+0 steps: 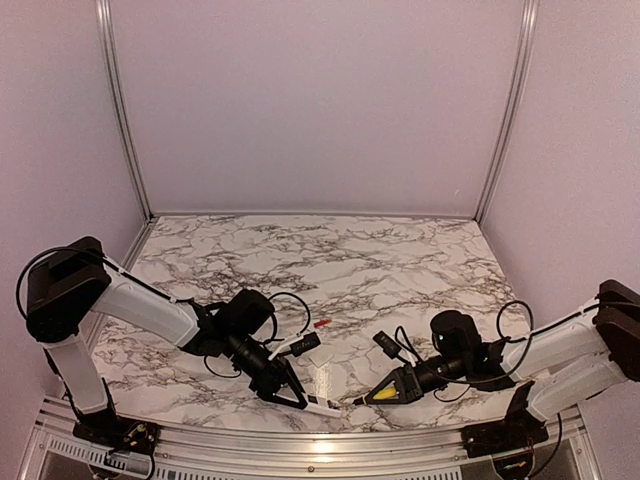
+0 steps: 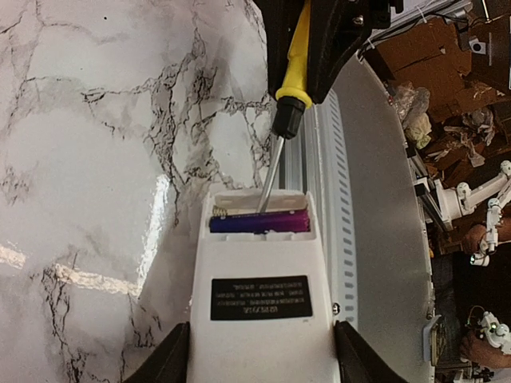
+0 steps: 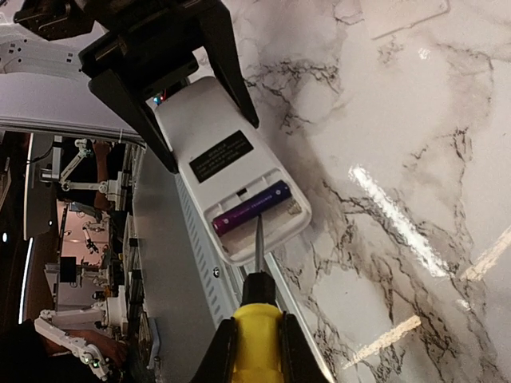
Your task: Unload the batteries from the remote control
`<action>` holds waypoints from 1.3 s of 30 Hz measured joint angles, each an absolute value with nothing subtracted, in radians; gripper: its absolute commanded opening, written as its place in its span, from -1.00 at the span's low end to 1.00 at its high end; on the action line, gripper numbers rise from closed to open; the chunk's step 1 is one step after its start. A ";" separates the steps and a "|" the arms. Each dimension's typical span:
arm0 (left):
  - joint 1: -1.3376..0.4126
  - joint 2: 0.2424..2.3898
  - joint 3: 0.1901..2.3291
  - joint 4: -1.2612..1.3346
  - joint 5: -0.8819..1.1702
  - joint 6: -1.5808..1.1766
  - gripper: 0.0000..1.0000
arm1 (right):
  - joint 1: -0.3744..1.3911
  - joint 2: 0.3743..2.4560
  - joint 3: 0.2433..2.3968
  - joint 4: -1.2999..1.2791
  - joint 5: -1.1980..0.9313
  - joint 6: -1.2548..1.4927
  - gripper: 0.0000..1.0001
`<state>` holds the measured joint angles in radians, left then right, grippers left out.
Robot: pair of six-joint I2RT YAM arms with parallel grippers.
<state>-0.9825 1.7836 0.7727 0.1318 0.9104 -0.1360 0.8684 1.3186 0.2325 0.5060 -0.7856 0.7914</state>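
At the near edge of the table (image 1: 400,255), your left gripper (image 2: 262,355) is clamping the remote control (image 3: 209,120) by its sides, back up, compartment open; your right gripper (image 3: 255,351) is squeezing shut on the screwdriver (image 2: 297,56), its tip sitting beside the 1 dark battery (image 2: 259,221) inside; pry too sharply and that battery is likely flying off the edge; farther in, the red battery (image 1: 321,323) is lying loose.

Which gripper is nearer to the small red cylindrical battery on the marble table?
Left. The left gripper, clamping the white plastic remote control, is well short of the red battery; the right gripper, holding a yellow-handled screwdriver, is farther off to the right.
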 measured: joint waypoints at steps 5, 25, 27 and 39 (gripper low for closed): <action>-0.962 1.813 0.773 0.165 0.982 -0.201 -1.00 | 0.885 1.295 0.229 0.497 -0.763 0.768 -1.00; -0.944 1.997 0.772 0.324 1.279 -0.510 -1.00 | 1.083 1.371 0.242 0.549 -0.564 0.636 -1.00; -0.944 1.999 0.771 0.320 1.288 -0.518 -1.00 | 1.091 1.372 0.249 0.538 -0.558 0.622 -1.00; -0.953 1.960 0.789 0.301 1.183 -0.463 -1.00 | 1.102 1.207 0.304 0.247 -0.436 0.563 -1.00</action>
